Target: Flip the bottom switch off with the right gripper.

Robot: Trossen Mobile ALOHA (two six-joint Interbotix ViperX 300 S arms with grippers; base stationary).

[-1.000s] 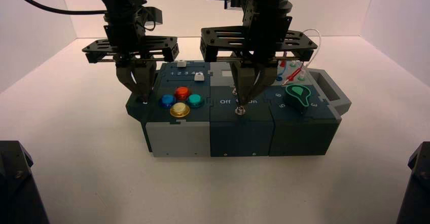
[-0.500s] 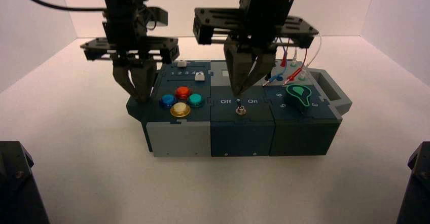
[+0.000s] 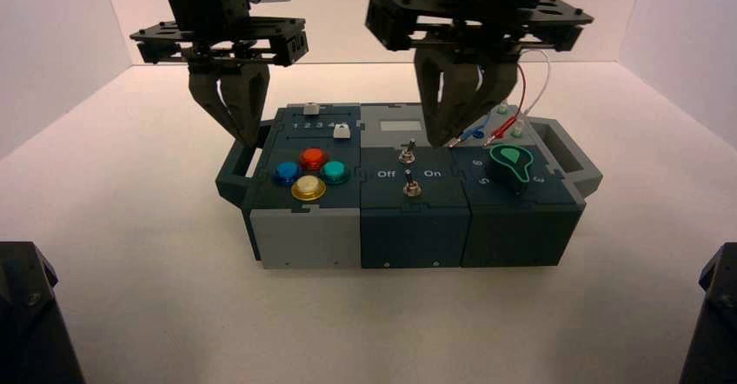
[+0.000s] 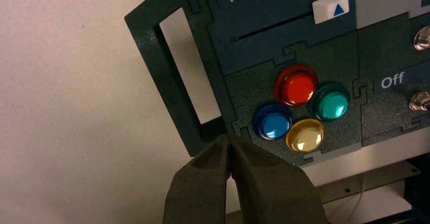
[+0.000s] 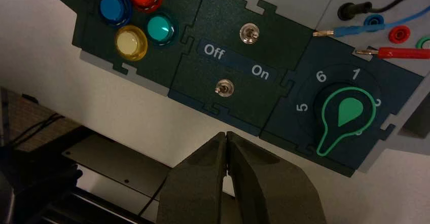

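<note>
Silver metal has been used for the bottom switch, which is mounted near the front edge of the box, in its middle section. Its lever is seen tipped toward the "Off" lettering and away from "On"; by that, the flip asked for can be judged done. The twin toggle, set farther back, is tipped the other way, toward "On", and is best left alone.

The right gripper is held above the box, apart from both toggles. Its fingers are pressed together with nothing pinched between them, presumably because a single narrow tip is better suited to nudging so small a lever than a spread pair. The height is probably meant to keep the tip clear of the levers, the wire leads and the green-outlined knob.

The left gripper, its fingers likewise closed on nothing, is parked above the left end of the box, near the handle, where the work is not obstructed.

No further push seems called for; only a clear retreat is needed. If the tip were lowered again, either lever could be knocked by accident.
</note>
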